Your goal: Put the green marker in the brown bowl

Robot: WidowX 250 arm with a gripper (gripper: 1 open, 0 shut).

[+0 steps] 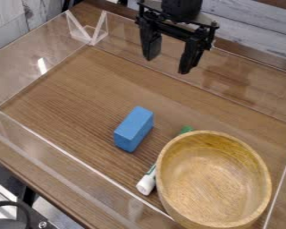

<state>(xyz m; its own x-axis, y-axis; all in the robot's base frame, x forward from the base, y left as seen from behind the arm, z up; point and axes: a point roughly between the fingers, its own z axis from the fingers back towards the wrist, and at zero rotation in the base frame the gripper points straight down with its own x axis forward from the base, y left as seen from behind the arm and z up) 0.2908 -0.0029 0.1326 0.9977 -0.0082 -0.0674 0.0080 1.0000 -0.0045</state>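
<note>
Camera view: black two-fingered pincer point(178, 65) at upper centre, jaws spread wide, nothing held, presumably ready for approach. Slim white marker with green end point(147, 182) lies on the tabletop point(79, 100), lower centre, just left of the large round light-brown wooden bowl point(214, 183), lower right. Blue rectangular block point(133, 128) sits above it, apart.

Wide passage across the tabletop point(92, 89), behind the blue block point(133, 128). Free from above into the brown bowl point(214, 183). On the left of the green marker point(147, 182), rather narrow because of the block; on the right, blocked by the bowl's wall.
</note>
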